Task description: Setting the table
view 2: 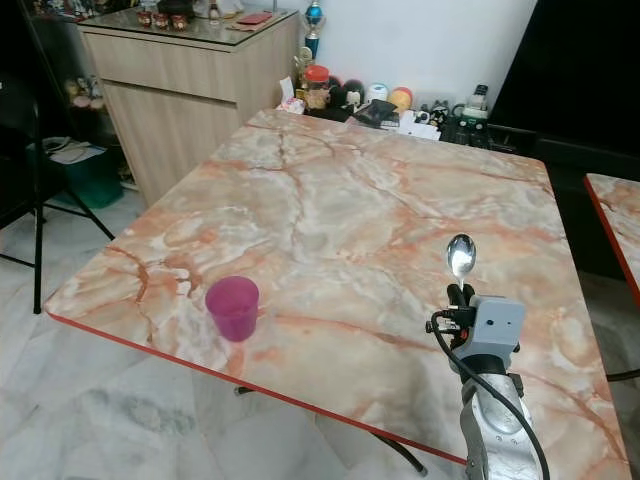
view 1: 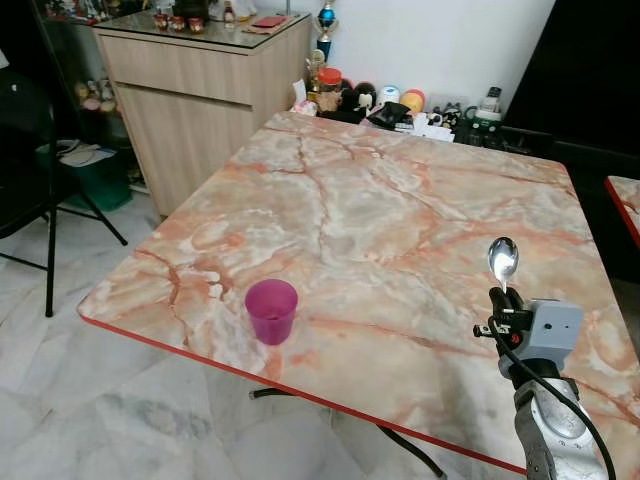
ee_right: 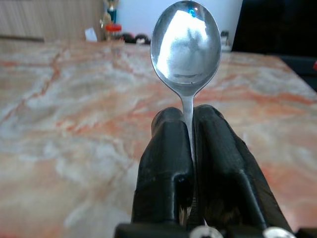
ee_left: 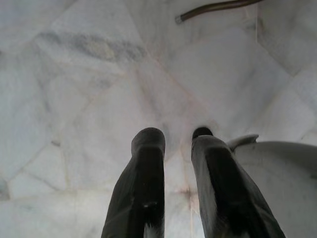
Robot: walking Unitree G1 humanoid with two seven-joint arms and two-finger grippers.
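A silver spoon [view 1: 503,260] is held about level over the near right part of the marble table [view 1: 400,200], bowl forward. My right gripper [view 1: 503,297] is shut on its handle; the right wrist view shows the spoon [ee_right: 186,49] pinched between the two black fingers [ee_right: 163,163]. A purple plastic cup [view 1: 271,311] stands upright near the table's front edge, well to the left of the spoon. My left gripper [ee_left: 177,141] hangs over the tiled floor with a small gap between its fingers and nothing between them.
Jars, cups and small clutter [view 1: 400,105] crowd the table's far edge by the wall. A wooden cabinet [view 1: 190,90] stands at the far left. A black folding chair [view 1: 50,200] is on the left floor. Another table's red edge [view 1: 625,205] shows at right.
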